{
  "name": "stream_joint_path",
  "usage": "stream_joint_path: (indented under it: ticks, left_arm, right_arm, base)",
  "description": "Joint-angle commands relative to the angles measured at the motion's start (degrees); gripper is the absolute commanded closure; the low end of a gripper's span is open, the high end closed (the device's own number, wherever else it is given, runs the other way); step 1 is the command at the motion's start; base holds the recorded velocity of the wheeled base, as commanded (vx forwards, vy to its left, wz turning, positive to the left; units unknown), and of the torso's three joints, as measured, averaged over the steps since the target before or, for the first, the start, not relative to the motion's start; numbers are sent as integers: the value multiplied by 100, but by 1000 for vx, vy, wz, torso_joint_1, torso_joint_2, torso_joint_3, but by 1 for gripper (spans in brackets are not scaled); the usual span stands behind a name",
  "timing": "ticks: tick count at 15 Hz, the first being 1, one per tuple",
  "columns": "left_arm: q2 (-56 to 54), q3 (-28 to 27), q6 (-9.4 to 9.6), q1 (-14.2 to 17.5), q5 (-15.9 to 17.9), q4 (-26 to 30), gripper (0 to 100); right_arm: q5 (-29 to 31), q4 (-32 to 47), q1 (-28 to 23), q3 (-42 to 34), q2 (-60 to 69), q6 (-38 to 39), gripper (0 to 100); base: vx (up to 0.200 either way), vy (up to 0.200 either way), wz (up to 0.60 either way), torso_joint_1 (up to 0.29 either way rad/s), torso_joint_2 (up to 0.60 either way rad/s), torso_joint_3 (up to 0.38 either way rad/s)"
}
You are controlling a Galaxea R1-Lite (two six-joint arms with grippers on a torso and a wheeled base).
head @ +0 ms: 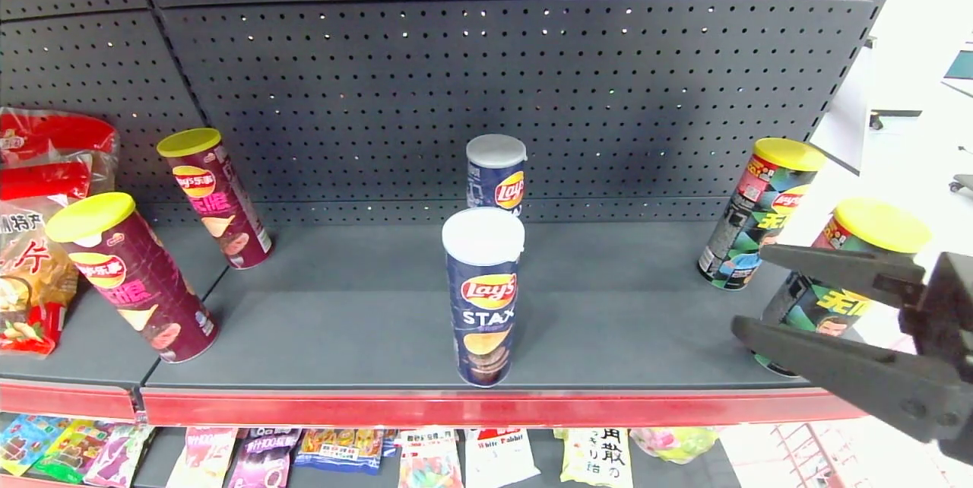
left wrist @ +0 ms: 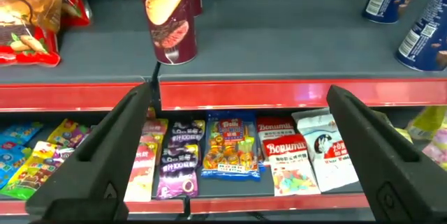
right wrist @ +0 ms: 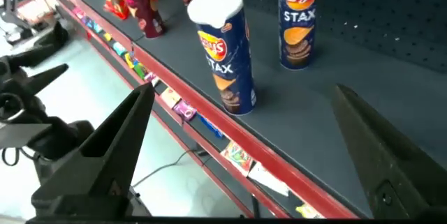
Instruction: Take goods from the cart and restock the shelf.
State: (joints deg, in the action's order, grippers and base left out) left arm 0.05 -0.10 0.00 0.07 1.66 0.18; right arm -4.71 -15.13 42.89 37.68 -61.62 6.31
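Observation:
On the grey shelf two blue chip cans stand in the middle, one at the front and one behind it. Two maroon cans with yellow lids stand at the left. Two green-and-black cans stand at the right. My right gripper is open and empty, just in front of the nearer green-and-black can. In its wrist view the right gripper faces the front blue can. My left gripper is open and empty, below the shelf's red front edge.
Red snack bags fill the shelf's far left. Candy and snack bags lie on the lower shelf. A perforated back panel closes the rear. Bare shelf lies between the blue cans and both side groups. A red wire frame shows at lower right.

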Motion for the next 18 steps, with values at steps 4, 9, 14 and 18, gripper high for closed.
stream_joint_path:
  ticks: [4, 9, 14, 18]
  left_arm:
    - [-5, 1, 0, 1, 1, -1, 0]
    - [-5, 1, 0, 1, 1, -1, 0]
    - [-5, 1, 0, 1, 1, -1, 0]
    - [-5, 1, 0, 1, 1, -1, 0]
  right_arm:
    - [31, -52, -307, 266, -1484, 116, 0]
    - [523, -509, -641, 284, -2732, 72, 0]
    - [857, -526, -720, 336, -3347, -438, 0]
    - [1367, -614, -588, 873, -3936, -535, 0]
  base:
    - [0, 0, 0, 0, 0, 0]
    - [0, 0, 0, 0, 0, 0]
    - [0, 0, 0, 0, 0, 0]
    - [0, 0, 0, 0, 0, 0]
